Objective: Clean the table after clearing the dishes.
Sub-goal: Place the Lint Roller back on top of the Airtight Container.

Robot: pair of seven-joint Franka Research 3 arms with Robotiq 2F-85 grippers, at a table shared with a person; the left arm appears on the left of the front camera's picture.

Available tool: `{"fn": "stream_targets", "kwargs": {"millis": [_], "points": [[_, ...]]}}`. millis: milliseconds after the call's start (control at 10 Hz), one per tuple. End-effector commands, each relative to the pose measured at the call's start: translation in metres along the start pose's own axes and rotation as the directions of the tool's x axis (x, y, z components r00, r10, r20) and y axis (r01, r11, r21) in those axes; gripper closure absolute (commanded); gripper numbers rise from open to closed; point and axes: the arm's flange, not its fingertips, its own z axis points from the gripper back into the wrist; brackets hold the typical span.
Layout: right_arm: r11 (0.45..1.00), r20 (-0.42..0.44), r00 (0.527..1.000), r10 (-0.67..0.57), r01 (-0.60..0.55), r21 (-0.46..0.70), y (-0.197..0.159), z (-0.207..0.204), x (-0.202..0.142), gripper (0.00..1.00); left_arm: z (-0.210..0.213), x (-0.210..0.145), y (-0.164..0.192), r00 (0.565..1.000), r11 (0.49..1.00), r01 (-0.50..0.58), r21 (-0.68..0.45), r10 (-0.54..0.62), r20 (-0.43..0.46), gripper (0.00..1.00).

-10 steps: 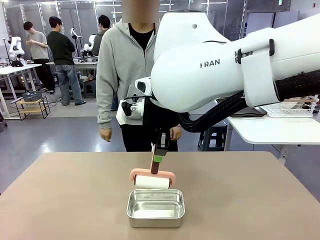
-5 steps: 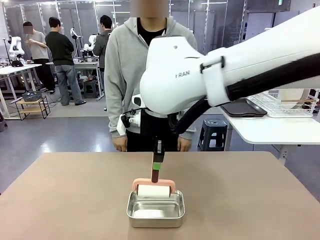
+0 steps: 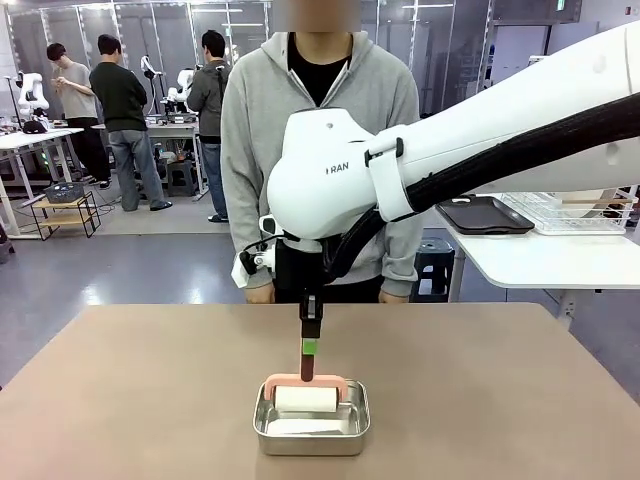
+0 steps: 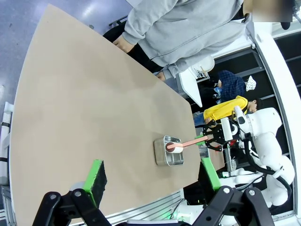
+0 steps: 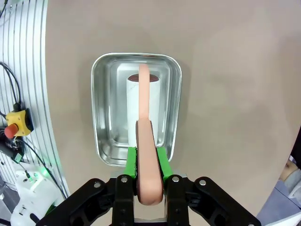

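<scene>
Table (image 3: 150, 390), roller (image 3: 306, 398) lowered into pan (image 3: 311, 432)

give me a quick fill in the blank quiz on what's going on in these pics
1. The right claw is shut on the roller's pink ____.
2. The white roller sits inside the shiny steel ____.
3. The left claw holds nothing and is ____.
4. The person at the far side of the table wears a grey ____.

Missing words: handle; pan; open; hoodie

Matte table (image 3: 150, 390), shiny steel pan (image 3: 311, 432)
</scene>
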Motion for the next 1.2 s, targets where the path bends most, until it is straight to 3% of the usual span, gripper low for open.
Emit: {"fn": "stream_targets", "kwargs": {"millis": [0, 600, 800, 1100], "points": [[0.999, 0.003, 0.999, 0.037, -0.037, 0.001, -0.012, 0.000, 0.003, 0.79, 0.003, 0.003, -0.004, 1.000, 1.000, -0.008, -0.014, 0.008, -0.002, 0.00], [0.999, -0.016, 0.999, 0.044, -0.044, 0.004, -0.046, -0.042, 0.007, 0.79, 0.003, 0.003, -0.004, 1.000, 1.000, -0.008, -0.014, 0.008, -0.002, 0.00], [0.999, -0.059, 0.998, 0.032, -0.032, 0.011, -0.056, -0.062, 0.009, 0.79, 0.003, 0.003, -0.004, 1.000, 1.000, -0.008, -0.014, 0.008, -0.002, 0.00], [0.999, -0.054, 0.998, 0.034, -0.032, 0.021, -0.054, -0.058, 0.008, 0.79, 0.003, 0.003, -0.004, 1.000, 1.000, -0.008, -0.014, 0.008, -0.002, 0.00]]}}
